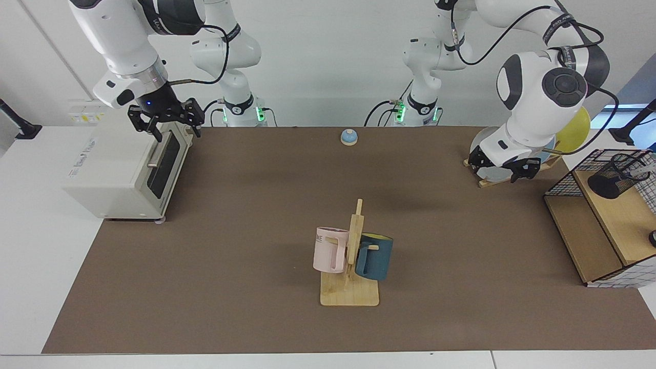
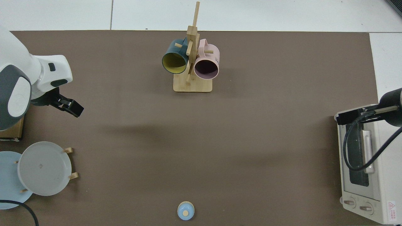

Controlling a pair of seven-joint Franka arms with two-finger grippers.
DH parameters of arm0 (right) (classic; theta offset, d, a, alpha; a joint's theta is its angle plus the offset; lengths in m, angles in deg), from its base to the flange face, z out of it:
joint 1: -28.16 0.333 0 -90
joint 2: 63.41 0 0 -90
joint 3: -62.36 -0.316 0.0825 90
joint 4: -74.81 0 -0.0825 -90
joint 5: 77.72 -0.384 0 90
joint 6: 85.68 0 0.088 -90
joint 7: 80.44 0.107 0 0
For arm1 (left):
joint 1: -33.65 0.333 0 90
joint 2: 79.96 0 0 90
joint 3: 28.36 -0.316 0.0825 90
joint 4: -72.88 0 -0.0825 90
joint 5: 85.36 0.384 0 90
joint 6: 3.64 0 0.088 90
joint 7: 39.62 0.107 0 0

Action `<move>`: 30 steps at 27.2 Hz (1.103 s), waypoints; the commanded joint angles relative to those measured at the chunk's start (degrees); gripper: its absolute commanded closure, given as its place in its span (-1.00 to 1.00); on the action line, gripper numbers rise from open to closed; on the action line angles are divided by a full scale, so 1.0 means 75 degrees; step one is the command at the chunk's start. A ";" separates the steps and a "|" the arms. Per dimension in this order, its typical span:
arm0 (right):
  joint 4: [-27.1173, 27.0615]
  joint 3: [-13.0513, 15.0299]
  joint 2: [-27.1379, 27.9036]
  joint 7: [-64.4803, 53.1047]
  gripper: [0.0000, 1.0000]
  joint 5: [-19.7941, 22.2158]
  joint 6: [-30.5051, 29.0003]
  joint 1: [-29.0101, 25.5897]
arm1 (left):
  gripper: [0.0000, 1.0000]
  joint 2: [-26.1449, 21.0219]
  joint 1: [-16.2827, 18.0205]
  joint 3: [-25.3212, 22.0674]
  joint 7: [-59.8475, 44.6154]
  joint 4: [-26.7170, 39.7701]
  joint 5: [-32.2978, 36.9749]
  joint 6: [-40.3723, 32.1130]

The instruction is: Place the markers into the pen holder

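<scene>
Hovering empty, spread left gripper (image 1: pixel 503 165) beside plate rack (image 1: pixel 512 171); pen holder (image 1: pixel 615 177) apparently loaded; right gripper (image 1: pixel 165 122) waits spread; judged finishing.

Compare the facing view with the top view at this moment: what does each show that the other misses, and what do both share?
Only the facing view shows the black wire-mesh pen holder on the wooden shelf inside the black wire-grid basket frame, a white marker in it, and the yellow plate.

Only the top view shows the oven's two front knobs.

Both show the left gripper, empty above the brown mat, the right gripper open over the white toaster oven, the wooden mug rack and the blue bell.
</scene>
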 commanded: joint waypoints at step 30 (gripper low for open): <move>0.0047 -0.0075 -0.0072 0.0060 -1.00 0.0002 0.0011 -0.0083 | -1.00 0.2183 0.0423 0.0366 -0.0757 0.1194 -0.0603 0.0464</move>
